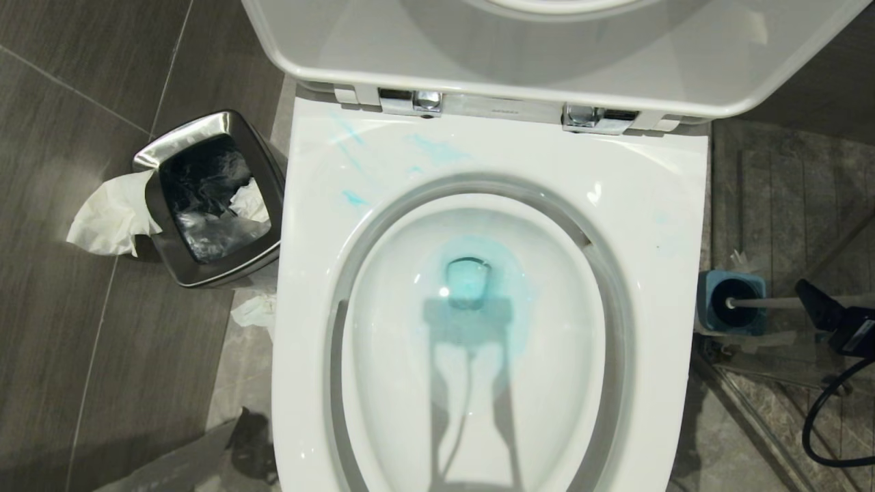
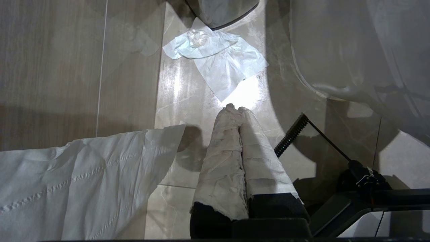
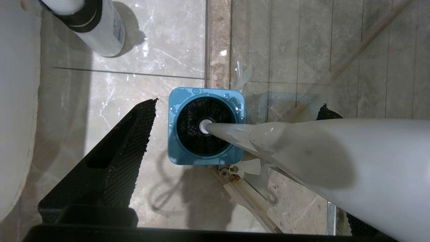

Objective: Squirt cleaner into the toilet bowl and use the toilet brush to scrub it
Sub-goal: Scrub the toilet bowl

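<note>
Blue cleaner (image 1: 472, 287) tints the toilet bowl (image 1: 492, 178); only the wrist view shows the right pincer (image 3: 231, 131) spread wide around the toilet brush (image 3: 302, 151).

nothing legible — the white bottle (image 3: 100, 30) carries print too small to read.

White toilet bowl (image 1: 642, 205), turquoise cleaner (image 1: 472, 283), blue holder (image 3: 206, 126)

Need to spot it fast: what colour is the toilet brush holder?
Blue, with a dark round opening: the holder shows best in the right wrist view.
</note>
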Controlling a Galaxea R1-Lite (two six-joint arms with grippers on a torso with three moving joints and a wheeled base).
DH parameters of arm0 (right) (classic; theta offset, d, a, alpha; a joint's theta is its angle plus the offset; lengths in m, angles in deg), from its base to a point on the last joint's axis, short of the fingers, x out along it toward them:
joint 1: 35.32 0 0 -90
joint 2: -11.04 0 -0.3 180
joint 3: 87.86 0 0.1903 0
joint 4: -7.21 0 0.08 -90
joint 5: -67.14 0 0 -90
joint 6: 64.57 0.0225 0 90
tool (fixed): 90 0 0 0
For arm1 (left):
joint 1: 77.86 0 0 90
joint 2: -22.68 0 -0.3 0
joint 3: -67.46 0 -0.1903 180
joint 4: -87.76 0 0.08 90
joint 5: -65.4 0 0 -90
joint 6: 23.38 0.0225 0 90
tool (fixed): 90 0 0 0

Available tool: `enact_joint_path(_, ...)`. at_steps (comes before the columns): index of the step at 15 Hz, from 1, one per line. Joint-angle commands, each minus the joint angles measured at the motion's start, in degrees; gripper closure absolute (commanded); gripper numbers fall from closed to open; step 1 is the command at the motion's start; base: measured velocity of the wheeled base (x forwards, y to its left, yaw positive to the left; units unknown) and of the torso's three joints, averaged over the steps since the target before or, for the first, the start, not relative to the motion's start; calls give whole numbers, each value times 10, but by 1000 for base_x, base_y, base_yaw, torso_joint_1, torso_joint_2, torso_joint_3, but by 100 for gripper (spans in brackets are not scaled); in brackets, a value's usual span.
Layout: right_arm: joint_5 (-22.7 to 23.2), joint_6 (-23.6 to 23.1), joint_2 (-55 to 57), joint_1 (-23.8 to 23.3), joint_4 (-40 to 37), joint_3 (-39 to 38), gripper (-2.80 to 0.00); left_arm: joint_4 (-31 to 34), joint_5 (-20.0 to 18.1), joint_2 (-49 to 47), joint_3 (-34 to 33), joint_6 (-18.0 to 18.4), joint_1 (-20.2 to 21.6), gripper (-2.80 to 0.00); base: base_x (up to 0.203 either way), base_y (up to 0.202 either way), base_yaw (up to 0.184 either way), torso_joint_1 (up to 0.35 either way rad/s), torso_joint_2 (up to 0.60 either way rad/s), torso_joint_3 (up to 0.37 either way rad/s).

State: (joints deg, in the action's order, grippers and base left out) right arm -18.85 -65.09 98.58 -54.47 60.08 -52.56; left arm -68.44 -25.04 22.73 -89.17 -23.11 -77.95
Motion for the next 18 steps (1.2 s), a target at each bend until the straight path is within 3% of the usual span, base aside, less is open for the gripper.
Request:
enact_joint_path(1,0,-2,6,0,5,7,-280,0,0,0,-1,0,0,0,0,0,0,0,0,0)
enact_joint_path(2,0,-1,8,0,5,13,-280,0,0,0,-1,0,0,0,0,0,0,0,0,0)
enact_joint_path(3,0,-2,9,0,5,19,0,0,0,0,-1,0,0,0,0,0,0,0,0,0)
enact_joint_path(8,9,-6,4,6,29,17,0,0,0,0,-1,0,0,0,0,0,0,0,0,0)
enact_joint_path(13,60,-91,-3,9,83,-18,0,0,0,0,-1,0,0,0,0,0,0,0,0,0)
enact_joint_path(18,67,-92,-14,9,86,-38,0,0,0,0,-1,0,0,0,0,0,0,0,0,0)
